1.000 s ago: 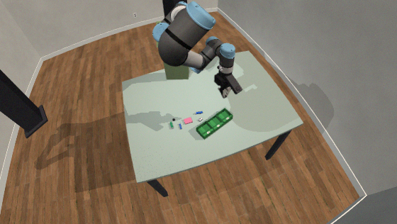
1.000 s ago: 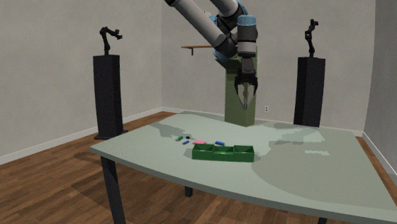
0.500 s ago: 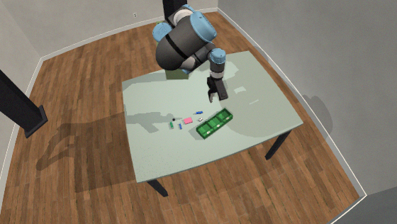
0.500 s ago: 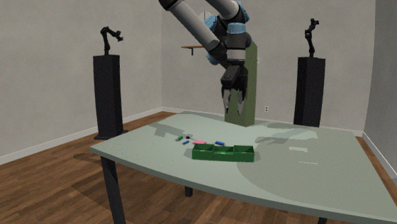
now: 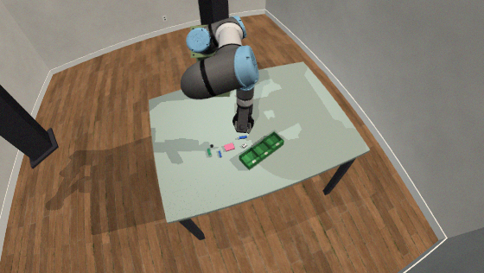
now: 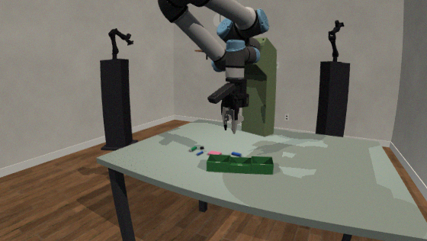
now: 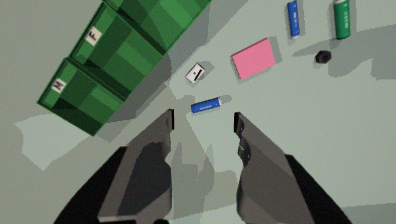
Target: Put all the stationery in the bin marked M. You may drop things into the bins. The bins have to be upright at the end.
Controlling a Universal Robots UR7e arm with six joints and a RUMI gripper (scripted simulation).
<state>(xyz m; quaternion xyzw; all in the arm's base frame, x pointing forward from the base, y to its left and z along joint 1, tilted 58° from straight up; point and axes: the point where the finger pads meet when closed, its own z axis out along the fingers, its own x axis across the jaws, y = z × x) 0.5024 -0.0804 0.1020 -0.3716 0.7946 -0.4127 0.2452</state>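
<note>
My gripper (image 7: pixel 204 112) is open and empty, hanging above the table over a small blue cylinder (image 7: pixel 206 105); it also shows in the top view (image 5: pixel 242 128) and the exterior view (image 6: pixel 230 126). A row of three green bins (image 7: pixel 117 45) lies to the upper left, with the bin marked M (image 7: pixel 80 95) at the near end and the bin marked F (image 7: pixel 115 50) beside it. A pink eraser (image 7: pixel 253 59), a small white tag (image 7: pixel 195 73), a blue marker (image 7: pixel 294 19), a green marker (image 7: pixel 342 19) and a small black piece (image 7: pixel 323 56) lie on the table.
The bins (image 5: pixel 262 149) sit near the table's middle right. The small items (image 5: pixel 225 148) lie in a loose line to their left. Two black pillars (image 6: pixel 115 103) (image 6: pixel 332 98) and a green pedestal (image 6: pixel 263 88) stand behind the table.
</note>
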